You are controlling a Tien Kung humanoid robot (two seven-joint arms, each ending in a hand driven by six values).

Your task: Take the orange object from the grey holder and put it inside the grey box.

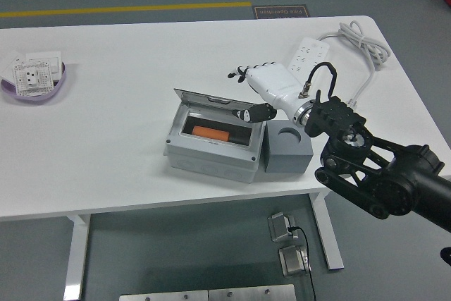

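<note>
One orange cylinder [211, 132], smooth, lying inside the grey plastic box [211, 151]; square grey holder [287, 154] just right; white right hand [262, 93] above, fingers spread, empty.

Orange object [208, 132] lying inside the open grey box [211, 147] on the white bench [134, 68].

The right hand [264, 89], white with dark fingertips, hovers above the box's right end and the grey holder [285, 149], fingers spread and holding nothing. The holder stands just right of the box. A power strip [306, 53] lies behind, a purple tray [36, 82] at far left.
</note>
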